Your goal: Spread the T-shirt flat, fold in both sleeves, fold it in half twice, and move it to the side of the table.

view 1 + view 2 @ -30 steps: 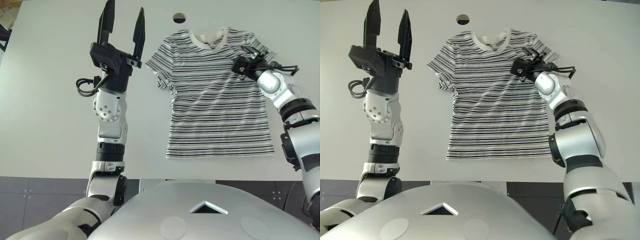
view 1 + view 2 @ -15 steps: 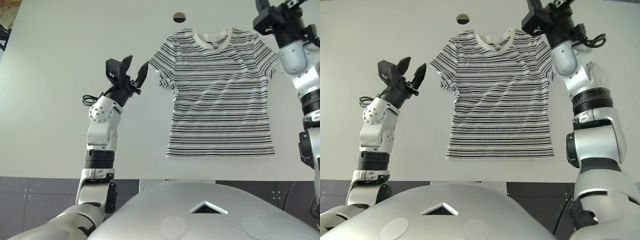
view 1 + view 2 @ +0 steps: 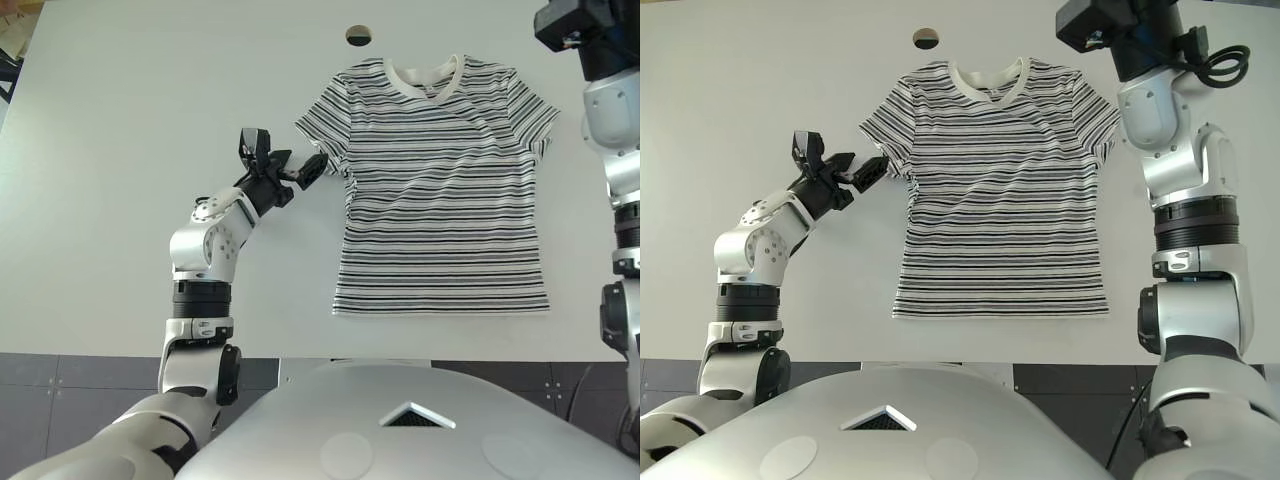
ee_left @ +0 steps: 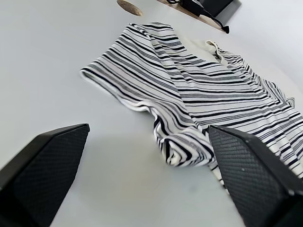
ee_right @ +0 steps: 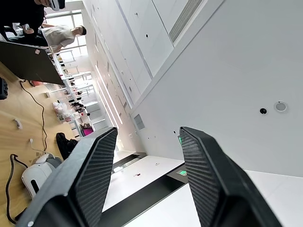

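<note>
T-shirt [image 3: 440,190] lies spread flat on the white desk [image 3: 120,120], with the collar away from the robot, the long axis running toward it, and the stripes across. Its left sleeve [image 3: 325,125], a little bunched at the armpit, is just ahead of the left fingers [image 4: 47,165]. These are spread apart and empty, so this arm is the nearer one; the right fingers [image 5: 94,179], also spread and empty, are high above the desk.

Left end effector [image 4: 147,128] gapes wide before a sleeve [image 4: 127,78] of the striped T-shirt [image 4: 222,90] on the table [image 4: 52,52]
</note>
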`<state>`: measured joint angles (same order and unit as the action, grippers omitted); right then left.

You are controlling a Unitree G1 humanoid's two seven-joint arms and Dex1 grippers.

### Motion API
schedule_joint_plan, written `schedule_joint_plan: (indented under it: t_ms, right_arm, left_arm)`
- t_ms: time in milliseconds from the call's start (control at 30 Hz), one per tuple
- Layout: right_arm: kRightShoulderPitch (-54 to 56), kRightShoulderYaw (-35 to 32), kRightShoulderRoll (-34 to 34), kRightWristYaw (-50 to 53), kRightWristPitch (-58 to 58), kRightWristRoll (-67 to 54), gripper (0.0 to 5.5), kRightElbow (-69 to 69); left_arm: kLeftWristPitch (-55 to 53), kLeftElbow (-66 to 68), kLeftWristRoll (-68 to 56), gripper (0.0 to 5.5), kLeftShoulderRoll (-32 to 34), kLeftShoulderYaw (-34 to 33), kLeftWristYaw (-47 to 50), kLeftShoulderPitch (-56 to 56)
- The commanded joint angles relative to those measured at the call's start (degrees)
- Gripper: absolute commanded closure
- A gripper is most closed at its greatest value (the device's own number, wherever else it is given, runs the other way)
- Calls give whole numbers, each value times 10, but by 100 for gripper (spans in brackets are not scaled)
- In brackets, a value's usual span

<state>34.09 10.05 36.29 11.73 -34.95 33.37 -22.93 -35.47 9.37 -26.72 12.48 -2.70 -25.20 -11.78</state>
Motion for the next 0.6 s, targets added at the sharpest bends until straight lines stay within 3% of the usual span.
schedule_joint_plan:
  t_ms: [33,200,600]
  right_arm:
    - [-10,-6,-5,-13,6,-5,306,10]
    - [-17,-5,-9,-19,10,-4,306,13]
    - [-23,-8,-13,-31,10,-7,306,20]
  left_arm:
    - [-32,29,0,86,-7,-1,1,-11]
    - [-35,61,3,112,-22,-2,-1,-31]
    - [-31,103,16,319,-41,13,-10,-49]
